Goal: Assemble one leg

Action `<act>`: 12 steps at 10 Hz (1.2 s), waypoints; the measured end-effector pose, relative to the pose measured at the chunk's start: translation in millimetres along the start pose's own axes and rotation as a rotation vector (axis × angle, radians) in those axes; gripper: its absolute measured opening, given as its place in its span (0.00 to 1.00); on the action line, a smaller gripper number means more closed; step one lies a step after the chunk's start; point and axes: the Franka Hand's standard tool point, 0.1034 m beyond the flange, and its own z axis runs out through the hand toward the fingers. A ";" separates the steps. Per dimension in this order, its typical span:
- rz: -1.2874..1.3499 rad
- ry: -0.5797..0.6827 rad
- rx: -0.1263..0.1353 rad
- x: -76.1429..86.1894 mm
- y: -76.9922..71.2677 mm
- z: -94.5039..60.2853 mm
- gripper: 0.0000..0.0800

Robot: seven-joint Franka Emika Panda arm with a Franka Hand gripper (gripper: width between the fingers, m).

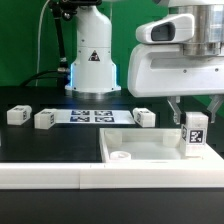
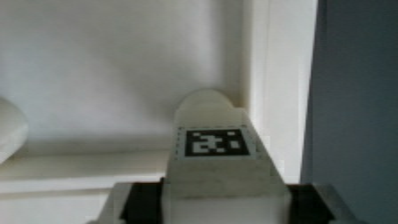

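My gripper (image 1: 194, 117) is shut on a white leg (image 1: 195, 133) with a black-and-white tag and holds it upright over the right end of the large flat white part with a raised rim (image 1: 150, 147). In the wrist view the leg (image 2: 221, 150) sits between my two dark fingers (image 2: 146, 203), its far end near the inner corner of the rim (image 2: 267, 80). A round hole (image 1: 120, 156) shows in the flat part near its left end. Three more legs lie on the black table: one at the far left (image 1: 17, 116), one beside it (image 1: 44, 119), one right of the marker board (image 1: 145, 117).
The marker board (image 1: 93, 115) lies at the middle back of the table, in front of the robot base (image 1: 92, 65). A white rail (image 1: 40, 175) runs along the front edge. A rounded white shape (image 2: 9, 125) shows at the edge of the wrist view.
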 end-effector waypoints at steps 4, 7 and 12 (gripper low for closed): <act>0.496 0.005 0.024 0.8 0.2 0.7 0.36; 0.855 0.002 0.035 1.6 -0.1 1.3 0.36; 1.423 -0.031 0.076 6.6 2.6 2.0 0.36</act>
